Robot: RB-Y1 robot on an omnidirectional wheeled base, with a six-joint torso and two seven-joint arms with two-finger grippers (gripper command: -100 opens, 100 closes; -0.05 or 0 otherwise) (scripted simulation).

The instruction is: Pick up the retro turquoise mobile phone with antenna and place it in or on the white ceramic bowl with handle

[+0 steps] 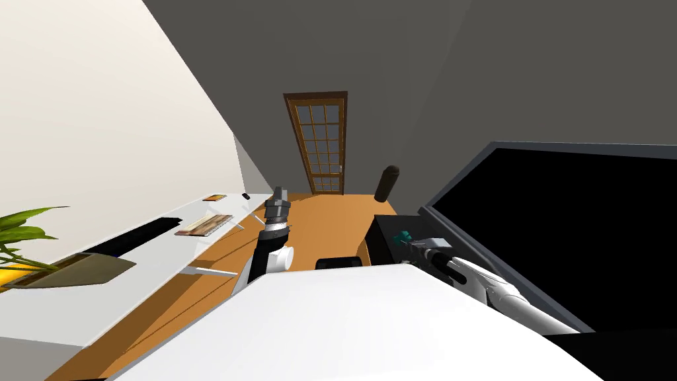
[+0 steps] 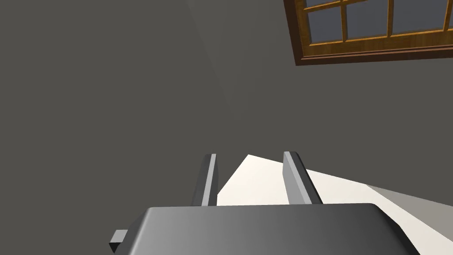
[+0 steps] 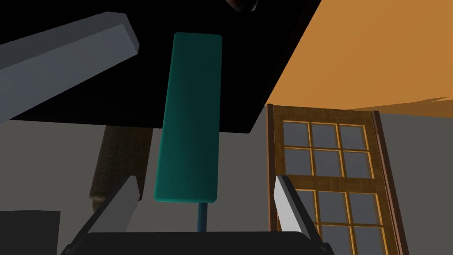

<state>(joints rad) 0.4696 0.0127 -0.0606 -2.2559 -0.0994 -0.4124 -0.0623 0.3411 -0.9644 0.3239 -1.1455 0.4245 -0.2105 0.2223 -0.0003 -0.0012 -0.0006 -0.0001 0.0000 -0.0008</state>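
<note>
Straddling the teal phone (image 3: 188,119) with fingers spread, the right gripper (image 3: 204,179) hasn't clamped yet; lifting and bowl placement remain.

- Flat, even light; the white wall (image 1: 99,99) is bright, the grey walls (image 1: 529,66) dim.
- The wide lens splays walls to the corners.
- The tabletop (image 3: 256,66) renders near black, the phone (image 3: 190,115) dark teal; a darker band shades the orange floor (image 3: 376,53).

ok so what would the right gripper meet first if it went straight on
Probably the turquoise phone, antenna end first: it lies straight ahead of the right gripper, between its open fingers. Depth is unclear.
</note>
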